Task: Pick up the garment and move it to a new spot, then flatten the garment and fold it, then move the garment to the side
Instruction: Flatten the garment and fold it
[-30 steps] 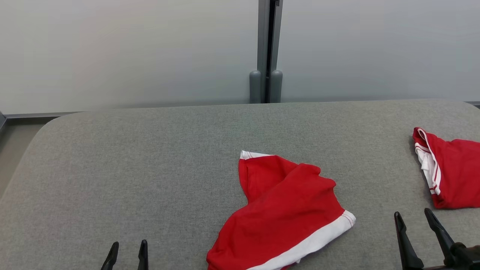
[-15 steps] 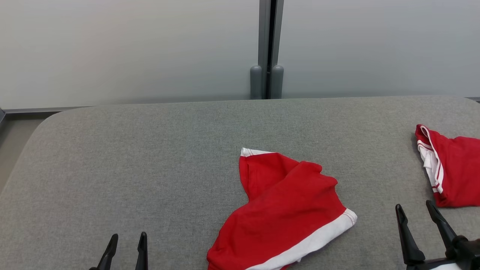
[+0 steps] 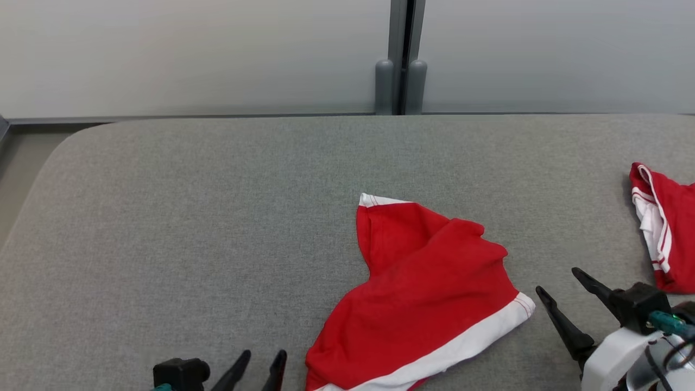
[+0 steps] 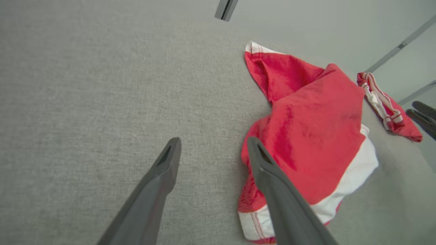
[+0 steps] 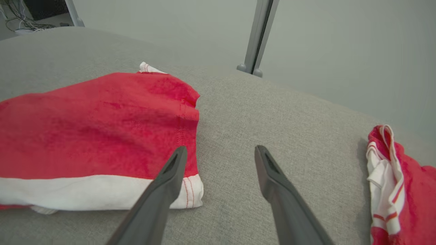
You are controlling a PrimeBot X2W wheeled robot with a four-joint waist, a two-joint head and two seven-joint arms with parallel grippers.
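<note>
the red garment [image 3: 429,293] lies crumpled near the front middle of the grey table [image 3: 217,217], its white band toward the robot and a fold bunched across its top. the left claw [image 3: 264,354] is poised just beside its near left edge and the right claw [image 3: 557,280] just beside the white-banded corner — both spread wide, holding nothing. the likely slip is a pinch that catches only the top layer, so the cloth unrolls and drags instead of lifting clean. fingers coming down too steeply could also dig into the soft table cover. a second red garment [image 3: 670,228] sits at the far right, well apart — a right claw drifting that way might snag the wrong piece.
</note>
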